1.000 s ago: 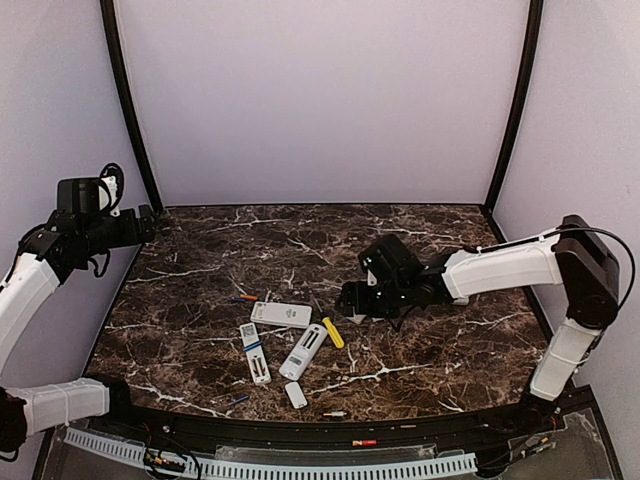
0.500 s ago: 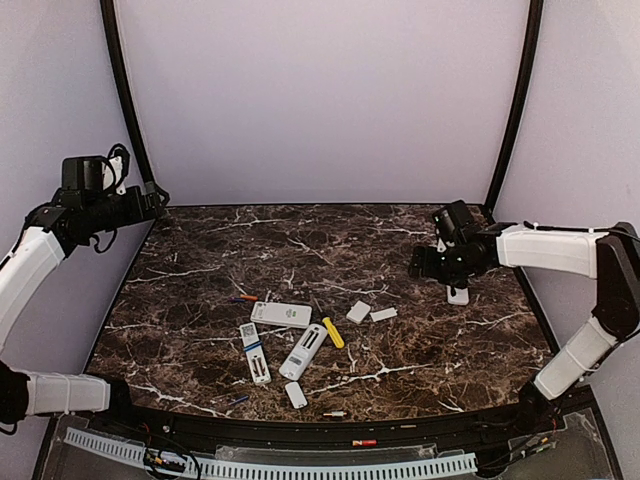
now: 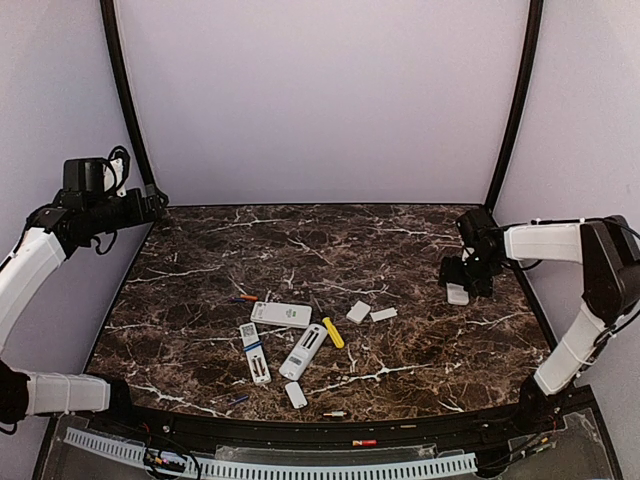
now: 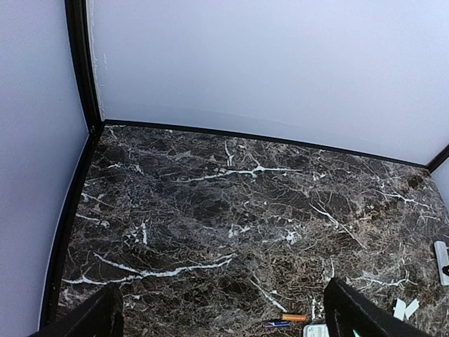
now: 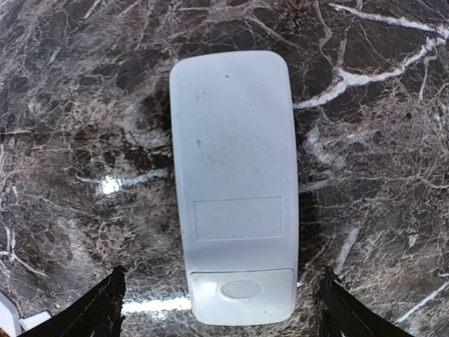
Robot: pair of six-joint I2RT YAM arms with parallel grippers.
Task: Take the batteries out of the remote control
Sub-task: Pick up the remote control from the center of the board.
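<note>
A white remote control [image 5: 235, 182] lies face down by the table's right edge [image 3: 457, 294], its battery cover shut. My right gripper [image 5: 221, 274] hovers over its cover end, open, one finger on each side and apart from it [image 3: 468, 272]. Loose batteries lie on the marble: an orange one [image 3: 245, 297] left of the middle remotes, seen with a blue one [image 4: 277, 324] in the left wrist view, and a small one [image 3: 335, 413] near the front. My left gripper [image 3: 152, 200] is raised at the far left corner, open and empty [image 4: 221, 305].
Three more white remotes [image 3: 281, 314] [image 3: 255, 352] [image 3: 305, 350] lie in the middle with a yellow-handled screwdriver [image 3: 332, 332]. Small white covers [image 3: 358, 312] [image 3: 383, 314] [image 3: 296, 394] lie nearby. An orange battery [image 3: 365, 442] rests on the front rim. Black corner posts [image 3: 130, 110] stand at the back.
My right arm swung from the middle of the table to the right edge, over the remote there, uncovering two white covers. My left arm lifted slightly and turned.
</note>
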